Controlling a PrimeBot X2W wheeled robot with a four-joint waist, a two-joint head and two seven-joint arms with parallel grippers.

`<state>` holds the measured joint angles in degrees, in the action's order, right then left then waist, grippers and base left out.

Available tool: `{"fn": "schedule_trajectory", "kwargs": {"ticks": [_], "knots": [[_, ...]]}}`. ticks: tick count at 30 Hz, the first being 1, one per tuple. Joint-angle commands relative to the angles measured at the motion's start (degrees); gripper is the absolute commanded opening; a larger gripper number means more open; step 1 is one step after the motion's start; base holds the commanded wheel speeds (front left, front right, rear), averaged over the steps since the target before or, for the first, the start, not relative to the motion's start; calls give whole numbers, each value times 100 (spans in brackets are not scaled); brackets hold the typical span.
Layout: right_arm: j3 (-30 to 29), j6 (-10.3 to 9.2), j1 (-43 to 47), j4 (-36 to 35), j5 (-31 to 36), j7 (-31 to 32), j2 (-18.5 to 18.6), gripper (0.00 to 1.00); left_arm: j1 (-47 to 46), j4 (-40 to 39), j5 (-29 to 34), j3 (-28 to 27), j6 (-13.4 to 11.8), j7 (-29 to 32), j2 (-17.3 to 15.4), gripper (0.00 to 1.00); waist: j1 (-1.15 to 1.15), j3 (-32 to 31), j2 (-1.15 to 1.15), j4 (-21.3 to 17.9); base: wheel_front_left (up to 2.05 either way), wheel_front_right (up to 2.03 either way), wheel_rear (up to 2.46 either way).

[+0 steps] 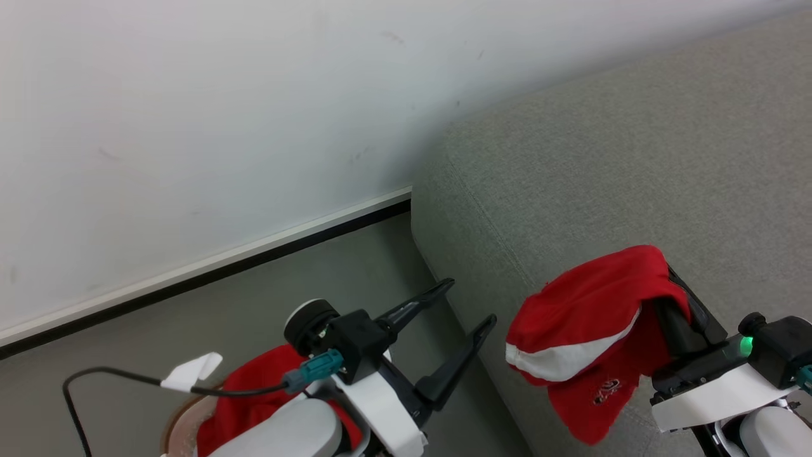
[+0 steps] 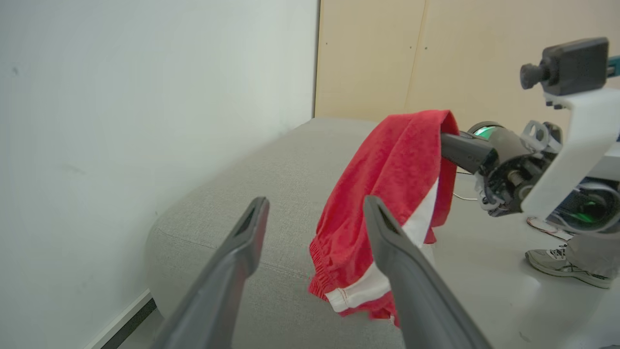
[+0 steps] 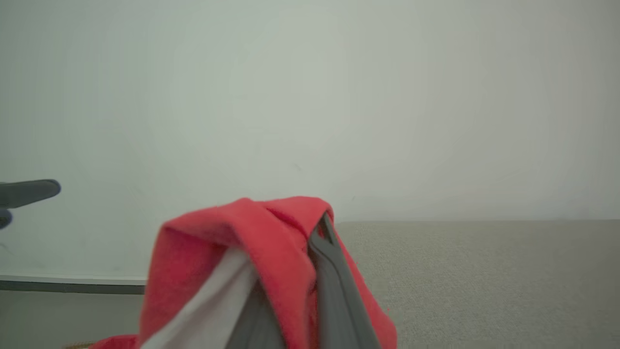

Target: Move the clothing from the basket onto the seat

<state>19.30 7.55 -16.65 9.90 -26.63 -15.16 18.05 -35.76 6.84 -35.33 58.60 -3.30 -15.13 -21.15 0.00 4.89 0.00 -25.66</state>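
A red garment (image 1: 583, 298) of soft, fleecy fabric with a white band hangs draped over the right claw (image 1: 672, 285). The claw's two long dark fingers are pinched together on the garment above the rounded, padded edge of the light grey woven seat (image 1: 634, 146). In the head view, small lettering marks the garment's lower flap. The left claw (image 1: 471, 300) is spread wide and holds nothing, poised over the grey floor (image 1: 317, 279) beside the seat. Beneath its arm, more red clothing (image 1: 254, 387) lies in the basket (image 1: 170, 425), whose curved brown rim shows. The left wrist view adds a gathered elastic hem, red stitching on white trim, a beige panel (image 2: 387, 48) and a person's shoe (image 2: 562, 261).
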Motion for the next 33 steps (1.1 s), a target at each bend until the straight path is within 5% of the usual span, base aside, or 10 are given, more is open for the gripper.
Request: {"fn": "schedule_trajectory", "kwargs": {"ticks": [1, 12, 26, 33], "knots": [[-28, -12, 67, -32, 54, 1, 19, 0, 47, 16, 91, -4, 7, 0, -11, 100, 0, 53, 0, -52, 0, 0, 0], [-383, -12, -638, -304, -139, 2, 108, 0, -179, -8, 162, 0, 164, 77, -48, 100, 0, 678, 0, 116, 0, 0, 0], [-1720, -12, -3032, 284, -312, 503, 1119, 0, -1059, -592, 383, -182, 425, 431, -577, 100, 0, 3100, 0, 1392, 0, 0, 0], [-2778, -12, -3941, 846, 48, 816, 1627, 0, -1249, -515, 373, -312, 480, 279, -566, 100, 0, 3653, 0, 1921, 0, 0, 0]]}}
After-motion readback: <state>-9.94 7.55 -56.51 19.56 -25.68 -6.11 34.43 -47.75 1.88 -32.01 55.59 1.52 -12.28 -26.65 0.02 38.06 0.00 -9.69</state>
